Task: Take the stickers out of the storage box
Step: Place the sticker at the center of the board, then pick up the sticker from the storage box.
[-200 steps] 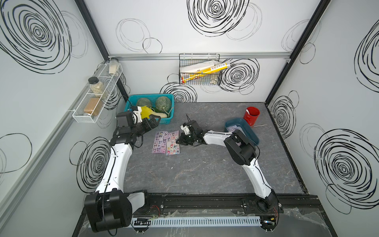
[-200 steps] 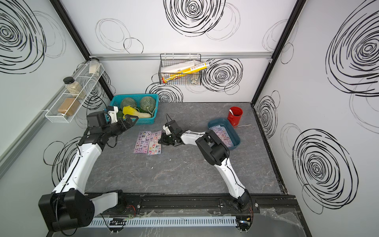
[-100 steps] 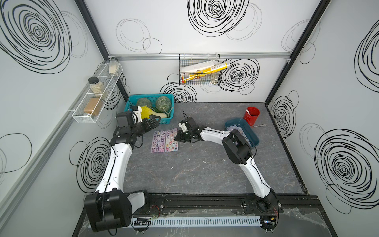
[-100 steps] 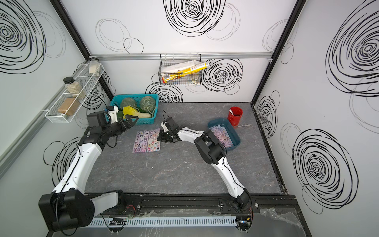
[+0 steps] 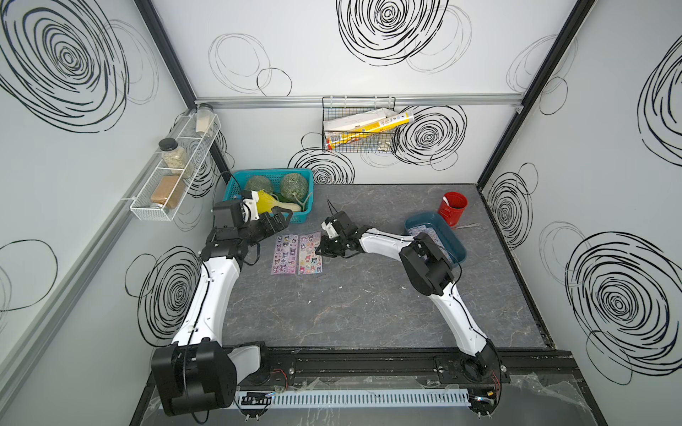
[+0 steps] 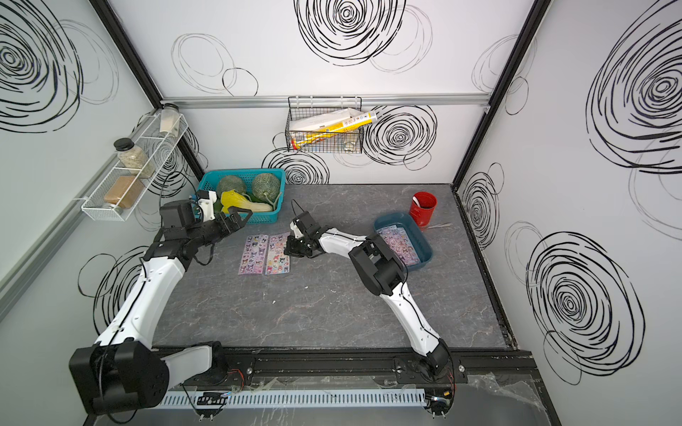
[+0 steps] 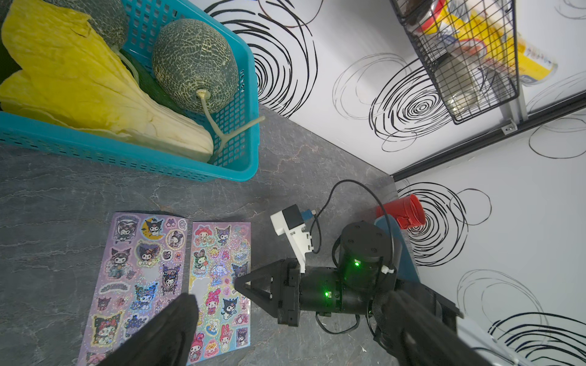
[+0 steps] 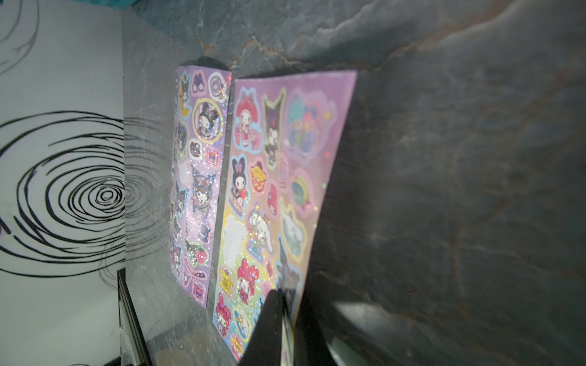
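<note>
Two slim arms with glossy white link shells and bulky matte-black joint housings; thin black cables looped along them; a white camera bracket on each wrist; green indicator lights glowing on the right arm point(image 7: 342, 285); black triangular gripper fingers.

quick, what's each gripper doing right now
left gripper: open, holding nothing.
right gripper: tips at the edge of the pink sticker sheet on the table; cannot tell whether it grips it.

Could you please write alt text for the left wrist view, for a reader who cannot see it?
Two sticker sheets, lilac and pink, lie side by side on the grey table, the right tool at the pink sheet's edge. Behind is a blue basket holding melons and cabbage.
</note>
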